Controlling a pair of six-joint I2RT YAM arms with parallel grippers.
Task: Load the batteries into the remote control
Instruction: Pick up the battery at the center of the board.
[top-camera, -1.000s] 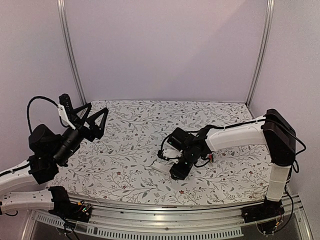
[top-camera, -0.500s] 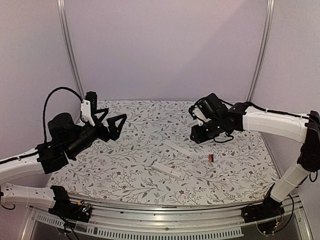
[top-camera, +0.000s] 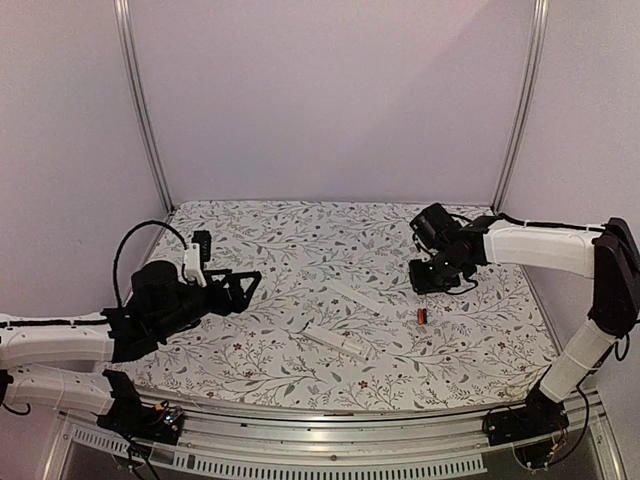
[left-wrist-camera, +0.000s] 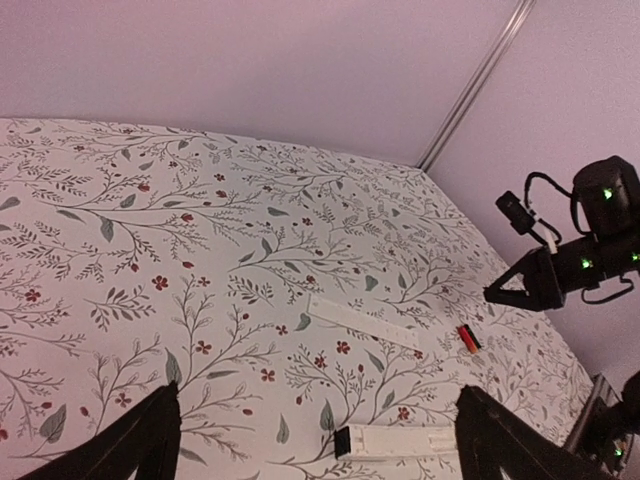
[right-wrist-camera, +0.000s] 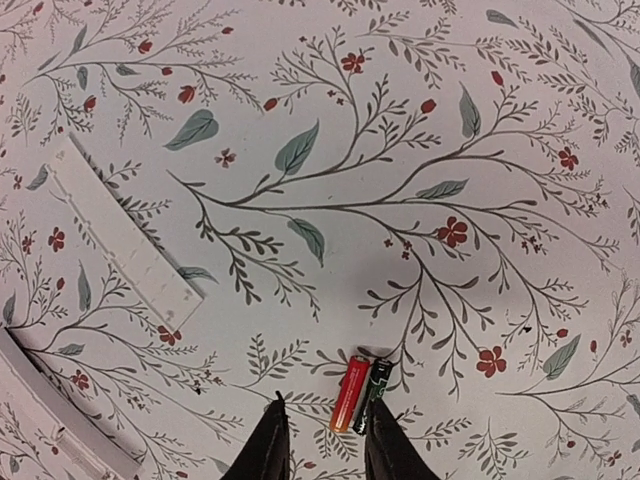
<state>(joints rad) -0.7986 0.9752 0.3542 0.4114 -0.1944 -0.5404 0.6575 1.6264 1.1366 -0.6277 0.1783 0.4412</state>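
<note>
The remote control (top-camera: 340, 340) lies on the floral cloth, a white bar with a black end; it also shows in the left wrist view (left-wrist-camera: 400, 440) and at the right wrist view's lower left (right-wrist-camera: 55, 410). Two batteries (top-camera: 421, 316), one red-orange (right-wrist-camera: 352, 392) and one black (right-wrist-camera: 377, 385), lie side by side to its right. My right gripper (right-wrist-camera: 325, 440) hovers just above them, jaws narrowly open and empty, the red one between its tips in view. My left gripper (left-wrist-camera: 320, 450) is wide open and empty, well above the cloth left of the remote.
The detached thin white cover strip (top-camera: 355, 297) lies between the remote and the table's back, also in the left wrist view (left-wrist-camera: 362, 320) and the right wrist view (right-wrist-camera: 125, 235). Metal frame posts (top-camera: 515, 110) and walls stand at the back corners.
My right arm left the remote, swung up and right, then came down over the batteries. My left arm lowered and reached forward toward the table's middle.
</note>
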